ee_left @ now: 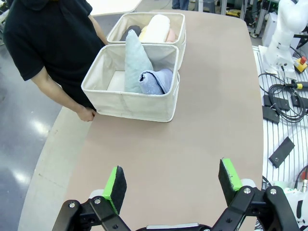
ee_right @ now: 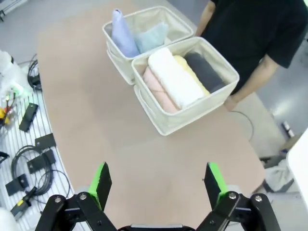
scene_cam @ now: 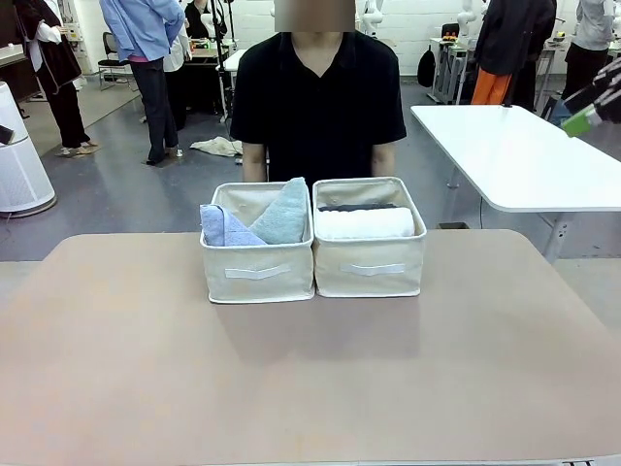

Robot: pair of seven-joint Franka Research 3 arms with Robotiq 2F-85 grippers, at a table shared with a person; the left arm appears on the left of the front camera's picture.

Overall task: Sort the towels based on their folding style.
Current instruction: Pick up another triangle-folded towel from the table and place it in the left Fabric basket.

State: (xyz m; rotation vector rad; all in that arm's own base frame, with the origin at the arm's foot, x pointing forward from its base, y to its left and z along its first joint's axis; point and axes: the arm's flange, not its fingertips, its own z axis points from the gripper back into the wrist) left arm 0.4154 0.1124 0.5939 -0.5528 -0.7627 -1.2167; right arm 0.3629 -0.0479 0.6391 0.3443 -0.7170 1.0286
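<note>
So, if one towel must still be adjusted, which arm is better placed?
Neither clearly. The left gripper and right gripper are both open, empty and back from the baskets. Left suits the triangle-folded towels, right the rolled towels.

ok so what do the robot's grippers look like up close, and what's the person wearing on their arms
Both the left gripper and the right gripper have black jointed linkage fingers with silver bolts, tipped by bright green pads. The person wears a black short-sleeved top; each sleeve ends above the elbow.
</note>
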